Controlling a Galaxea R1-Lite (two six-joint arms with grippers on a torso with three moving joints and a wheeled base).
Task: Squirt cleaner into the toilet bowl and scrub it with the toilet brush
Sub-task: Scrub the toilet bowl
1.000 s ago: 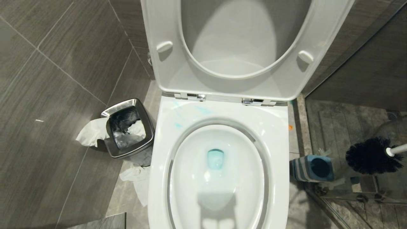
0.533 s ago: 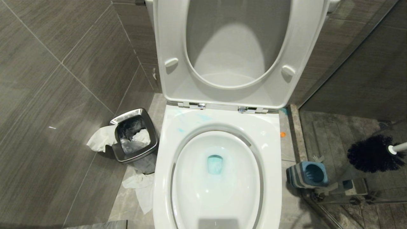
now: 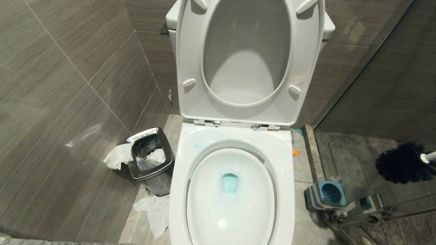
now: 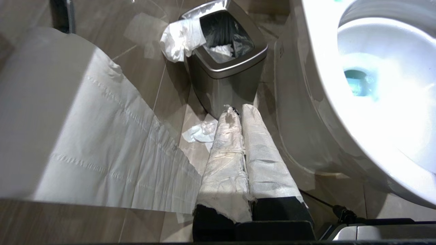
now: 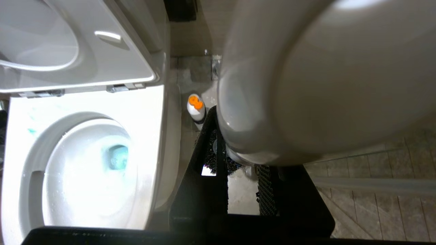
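the large white glossy ceramic toilet bowl (image 3: 231, 190) occupies the centre of the head view, its white plastic seat and lid (image 3: 248, 68) raised upright against the cistern. thin turquoise-blue cleaner (image 3: 230, 182) tints the water at the drain, and pale blue smears lie on the rear left of the rim. the toilet brush (image 3: 403, 162), a round black bristle head on a slim white plastic handle, hangs in the air at the right edge of the head view, well apart from the bowl and above the floor beyond the squat grey-and-blue square brush holder (image 3: 325, 195), which stands on the floor just beside the bowl's right side. the right gripper (image 5: 243, 177) is closed on the white handle, which fills the near field of the right wrist view; the black bristles show past the black fingers. a white bottle with an orange cap (image 5: 196, 109) stands on the floor beside the bowl. the left gripper (image 4: 236, 114), its fingers wrapped in white fabric, is fully closed and empty, low beside the bowl's left side, pointing toward the small steel waste bin (image 3: 150, 156). crumpled white paper (image 3: 153, 209) lies on the floor near the bin.
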